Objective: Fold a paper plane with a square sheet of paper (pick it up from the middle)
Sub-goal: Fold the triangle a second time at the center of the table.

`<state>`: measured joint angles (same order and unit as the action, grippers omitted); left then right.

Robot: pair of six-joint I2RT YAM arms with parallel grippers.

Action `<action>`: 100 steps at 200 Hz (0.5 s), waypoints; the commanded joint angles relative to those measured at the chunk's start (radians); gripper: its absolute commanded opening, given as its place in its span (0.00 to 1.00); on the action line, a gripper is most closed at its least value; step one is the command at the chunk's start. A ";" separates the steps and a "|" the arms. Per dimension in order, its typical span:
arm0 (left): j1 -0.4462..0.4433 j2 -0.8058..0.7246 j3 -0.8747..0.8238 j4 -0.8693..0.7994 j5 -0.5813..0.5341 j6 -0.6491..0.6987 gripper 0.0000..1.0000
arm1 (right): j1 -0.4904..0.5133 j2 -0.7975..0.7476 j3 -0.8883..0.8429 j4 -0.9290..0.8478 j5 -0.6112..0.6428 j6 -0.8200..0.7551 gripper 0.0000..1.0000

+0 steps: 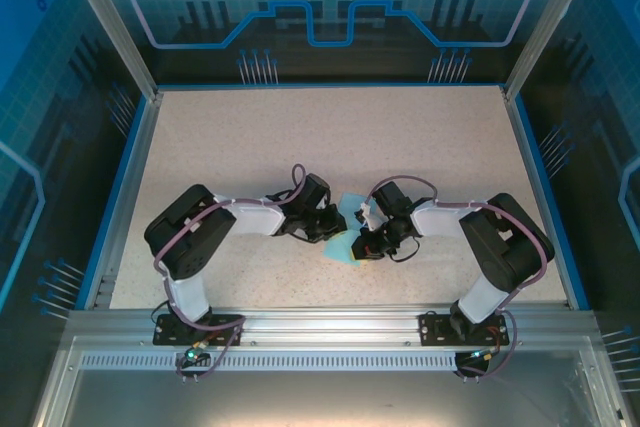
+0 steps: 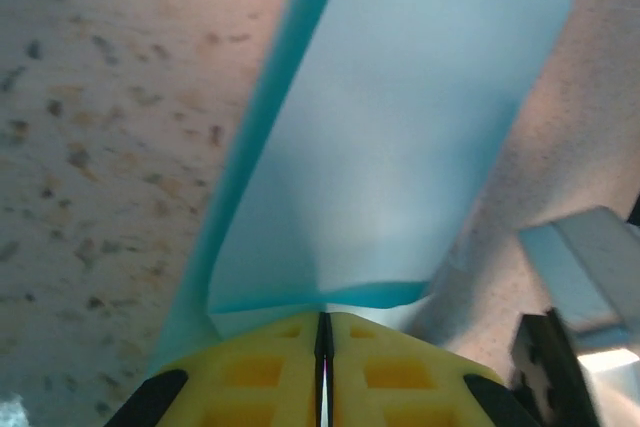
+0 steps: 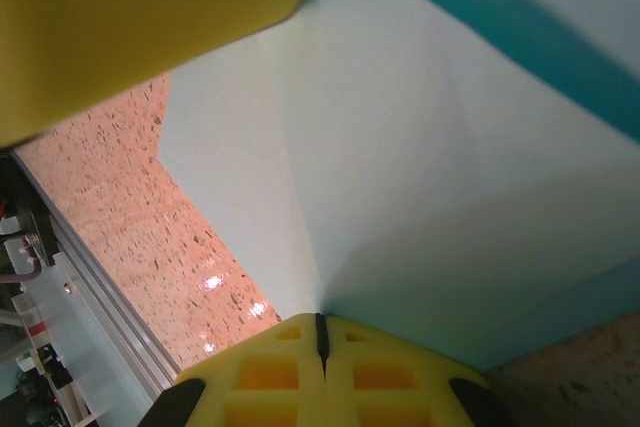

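The light-blue sheet of paper (image 1: 342, 247) is held on the table between both grippers at mid-table. In the left wrist view it shows as a long folded strip (image 2: 400, 127) with a darker layered edge. My left gripper (image 2: 323, 317) is shut on its near end, yellow pads together. My right gripper (image 3: 321, 319) is shut on the paper (image 3: 420, 167) where a crease runs into the pads. A yellow finger (image 3: 130, 17) of the left gripper shows close by at upper left. From above, the left gripper (image 1: 328, 230) and right gripper (image 1: 364, 242) nearly touch. Whether the folds make a paper plane I cannot tell.
The speckled beige table (image 1: 320, 137) has a blue border and an aluminium rail (image 1: 330, 322) along the near edge by the arm bases. A metal frame post (image 1: 110, 27) stands at each back corner.
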<state>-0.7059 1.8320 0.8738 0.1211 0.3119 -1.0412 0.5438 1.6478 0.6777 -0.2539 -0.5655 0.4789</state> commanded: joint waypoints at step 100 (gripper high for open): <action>0.088 -0.005 -0.003 -0.037 -0.069 0.101 0.15 | 0.002 0.028 -0.038 -0.102 0.147 -0.006 0.01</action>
<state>-0.6556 1.8481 0.8677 0.1585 0.3084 -1.0054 0.5442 1.6474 0.6777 -0.2546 -0.5648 0.4789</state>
